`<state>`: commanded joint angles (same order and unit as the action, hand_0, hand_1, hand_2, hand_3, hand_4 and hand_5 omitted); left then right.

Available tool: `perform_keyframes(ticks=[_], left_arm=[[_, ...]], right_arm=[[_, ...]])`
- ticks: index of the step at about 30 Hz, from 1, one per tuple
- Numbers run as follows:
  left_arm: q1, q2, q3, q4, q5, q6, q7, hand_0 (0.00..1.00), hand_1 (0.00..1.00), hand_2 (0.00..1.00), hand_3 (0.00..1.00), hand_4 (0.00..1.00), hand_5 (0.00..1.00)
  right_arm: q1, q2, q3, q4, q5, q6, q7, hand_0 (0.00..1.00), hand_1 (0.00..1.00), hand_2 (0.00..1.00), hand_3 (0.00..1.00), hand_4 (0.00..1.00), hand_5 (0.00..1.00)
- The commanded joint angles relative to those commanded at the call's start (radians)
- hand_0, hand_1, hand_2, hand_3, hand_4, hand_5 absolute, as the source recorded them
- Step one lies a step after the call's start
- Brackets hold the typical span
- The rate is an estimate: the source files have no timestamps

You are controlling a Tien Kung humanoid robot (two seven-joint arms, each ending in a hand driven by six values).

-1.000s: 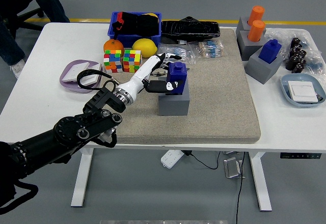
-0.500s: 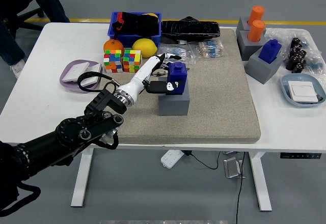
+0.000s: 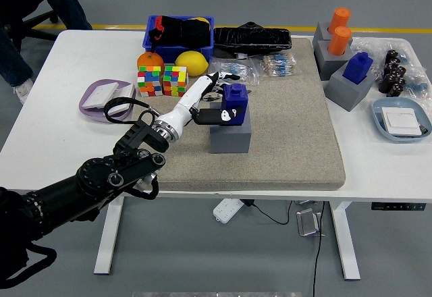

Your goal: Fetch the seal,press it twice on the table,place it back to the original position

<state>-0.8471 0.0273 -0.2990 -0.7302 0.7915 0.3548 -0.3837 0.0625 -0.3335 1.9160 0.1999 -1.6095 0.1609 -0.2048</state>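
Left arm (image 3: 101,179): black, enters from the lower left of the frame, reaching up and right over the table (image 3: 378,175).

Left hand (image 3: 206,104): white with black fingertips, at frame centre. Fingers curled round the seal (image 3: 235,99), thumb low on its near side, other fingers behind; the grip looks closed, though the far fingers are partly hidden.

Seal: blue, upright, seated on the grey block (image 3: 231,132) at the centre of the tan mat (image 3: 290,128).

Left of the hand: purple plate (image 3: 91,101) holding a white item; two colour cubes (image 3: 163,80) side by side; an orange (image 3: 150,60) and a lemon (image 3: 192,63) just behind them.

Right of frame: light-blue tray (image 3: 402,118) near the table's edge; a second blue seal (image 3: 358,67) on its grey block; two orange seals (image 3: 339,31) on blocks further back.

Far edge: blue bin (image 3: 178,34) with dark contents; black bag (image 3: 252,38) beside it.

Upper left corner: a person's legs.
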Motion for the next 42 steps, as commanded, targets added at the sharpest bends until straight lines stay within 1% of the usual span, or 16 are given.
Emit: perform_keyframes(ticks=[6,11,19,26,29,37,42], left_arm=[[-0.003,0.005,0.003,0.01,-0.003,-0.002,0.0,0.797,0.596,0.515,0.751,0.628,0.002],[0.001,0.008,0.003,0.005,-0.005,-0.003,0.0,0.797,0.596,0.515,0.751,0.628,0.002],[0.009,0.004,0.003,-0.003,-0.011,-0.001,-0.006,0.796,0.597,0.515,0.748,0.634,0.002],[0.013,0.0,0.01,0.006,-0.012,-0.002,-0.008,0.797,0.597,0.515,0.749,0.635,0.002],[0.013,0.003,0.014,0.007,-0.008,-0.003,-0.007,0.797,0.597,0.515,0.749,0.635,0.002],[0.002,0.022,0.014,0.003,0.002,-0.01,-0.005,0.797,0.596,0.514,0.745,0.636,0.002],[0.001,0.024,0.023,0.004,-0.005,-0.023,-0.012,0.797,0.597,0.514,0.744,0.637,0.002]], right_arm=[[0.001,-0.001,-0.002,0.0,0.001,0.0,0.0,0.869,0.731,0.711,0.733,0.846,0.514],[0.001,0.0,0.001,0.001,0.001,0.0,0.0,0.869,0.731,0.711,0.733,0.846,0.514],[0.001,0.0,0.001,0.001,0.002,0.0,0.0,0.869,0.731,0.711,0.733,0.846,0.515],[0.002,0.001,-0.001,0.001,0.002,0.0,0.001,0.869,0.73,0.711,0.734,0.848,0.517],[0.002,0.001,0.002,0.001,0.002,0.0,0.001,0.869,0.73,0.711,0.734,0.848,0.517],[0.001,0.0,0.005,0.002,0.0,0.0,0.001,0.869,0.73,0.711,0.735,0.85,0.521],[0.003,0.0,0.0,0.003,0.003,0.0,0.002,0.869,0.73,0.711,0.735,0.85,0.522]])
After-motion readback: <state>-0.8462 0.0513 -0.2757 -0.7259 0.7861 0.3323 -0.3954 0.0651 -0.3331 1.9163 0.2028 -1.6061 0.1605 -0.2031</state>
